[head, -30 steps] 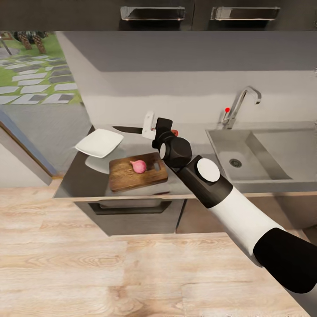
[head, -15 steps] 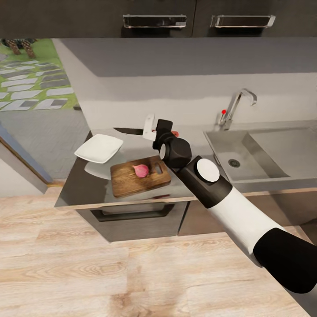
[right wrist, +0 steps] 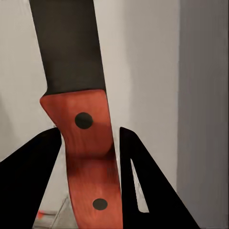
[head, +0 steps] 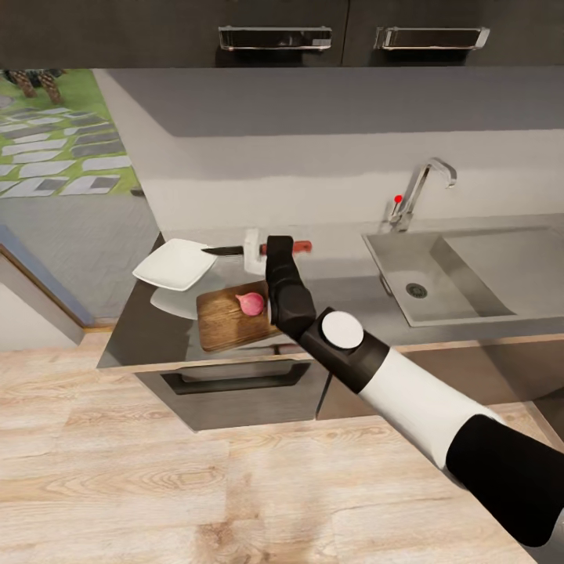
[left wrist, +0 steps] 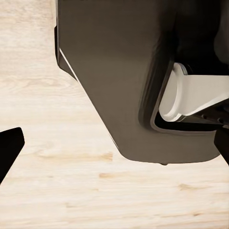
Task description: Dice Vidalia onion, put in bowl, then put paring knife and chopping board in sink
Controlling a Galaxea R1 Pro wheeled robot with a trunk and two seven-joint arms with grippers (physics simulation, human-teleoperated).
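Observation:
The pink-red Vidalia onion (head: 251,303) rests on the brown chopping board (head: 225,317) on the grey countertop (head: 356,283). Just above and behind the board, my right gripper (head: 263,250) is shut on the paring knife (head: 235,251). Its dark blade points left, with the tip over the rim of the white bowl (head: 176,264), and the red-brown handle sticks out to the right. In the right wrist view the knife handle (right wrist: 88,157) is clamped between the black fingers (right wrist: 28,181). The sink (head: 470,274) lies to the right. My left gripper (left wrist: 114,145) is open over the wood floor.
An angular chrome tap (head: 419,192) with a red knob stands behind the sink. Dark upper cabinets with steel handles (head: 274,37) hang overhead. A dark drawer front (head: 235,380) sits under the board. The counter ends just left of the bowl, with a garden view beyond.
The view shifted a little at first. My right wrist then turned and dropped, carrying the knife lower, so the blade tip now reaches the bowl's rim and the forearm covers the board's right end.

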